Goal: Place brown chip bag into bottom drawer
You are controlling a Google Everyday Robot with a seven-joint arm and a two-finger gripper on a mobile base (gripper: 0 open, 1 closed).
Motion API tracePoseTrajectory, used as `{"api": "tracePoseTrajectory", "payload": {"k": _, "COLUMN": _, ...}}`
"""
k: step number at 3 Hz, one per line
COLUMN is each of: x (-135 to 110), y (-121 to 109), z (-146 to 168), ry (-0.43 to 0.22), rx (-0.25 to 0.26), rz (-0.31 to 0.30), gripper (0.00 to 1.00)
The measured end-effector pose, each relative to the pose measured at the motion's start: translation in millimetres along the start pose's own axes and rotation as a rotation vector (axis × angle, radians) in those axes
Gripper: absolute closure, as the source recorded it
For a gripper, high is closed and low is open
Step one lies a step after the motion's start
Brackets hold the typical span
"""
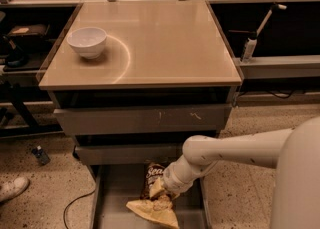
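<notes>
The scene is taken by one camera set high on the near side, tilted down and faced at the front of the cabinet [140, 119] from close by. The arm [235, 149] is seen entering from the near right. The gripper [165, 192] is caught low in the frame, over the bottom drawer [117, 195] at the brown chip bag [152, 174].

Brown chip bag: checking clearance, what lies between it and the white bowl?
Camera view: tabletop and two upper drawer fronts separate white bowl from brown chip bag. The gripper sits at the bag, over the bottom drawer.
</notes>
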State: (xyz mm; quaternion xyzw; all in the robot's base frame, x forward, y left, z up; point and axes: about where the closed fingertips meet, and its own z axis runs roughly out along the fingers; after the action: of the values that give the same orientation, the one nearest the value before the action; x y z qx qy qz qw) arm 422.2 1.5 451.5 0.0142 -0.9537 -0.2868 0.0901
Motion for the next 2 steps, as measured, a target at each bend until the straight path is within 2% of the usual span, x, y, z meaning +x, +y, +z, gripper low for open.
{"api": "tracePoseTrajectory", "payload": {"k": 1, "x": -12.5, "y": -23.2, "z": 51.0, "ry": 0.021, "rx": -0.055, "rz": 0.043, "gripper": 1.0}}
{"api": "tracePoseTrajectory", "payload": {"k": 2, "x": -5.0, "y": -29.8, "z": 67.6, "ry": 0.051, "rx": -0.065, "rz": 0.062, "gripper": 1.0}}
